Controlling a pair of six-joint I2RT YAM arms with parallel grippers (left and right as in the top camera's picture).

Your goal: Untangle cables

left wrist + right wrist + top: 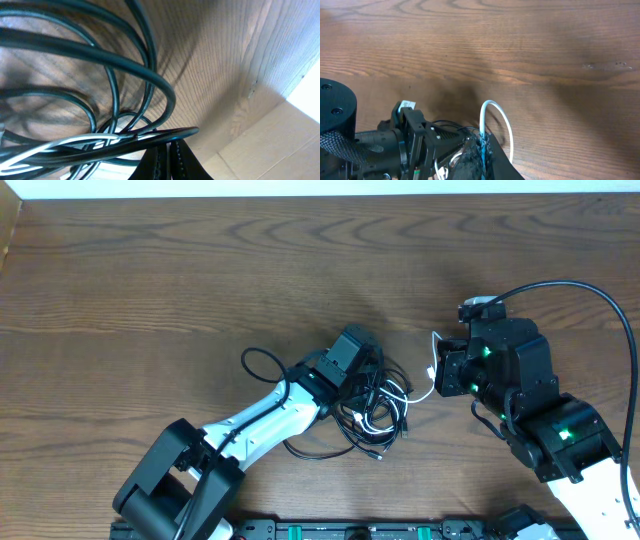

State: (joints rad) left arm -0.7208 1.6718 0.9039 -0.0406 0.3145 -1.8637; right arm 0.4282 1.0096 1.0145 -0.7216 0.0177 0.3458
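Observation:
The cables lie tangled in a heap point(375, 415) at the table's middle, with a black loop point(258, 365) reaching out to the left. My left gripper point(372, 378) is down in the heap. In the left wrist view its fingers point(167, 150) are shut on a black cable point(150, 137), with more black loops point(115, 60) and the white cable point(45, 147) close behind. My right gripper point(437, 370) is high above the table, to the right of the heap, shut on the white cable point(420, 393). In the right wrist view its fingers point(484, 145) pinch that cable, which arcs up in a loop point(492, 106).
The wooden table point(200, 270) stretches bare to the back and left. The left arm's wrist point(410, 142) shows right beside my right gripper. A thick black arm wire point(600, 300) arcs over the right side. A black rail point(350, 530) runs along the front edge.

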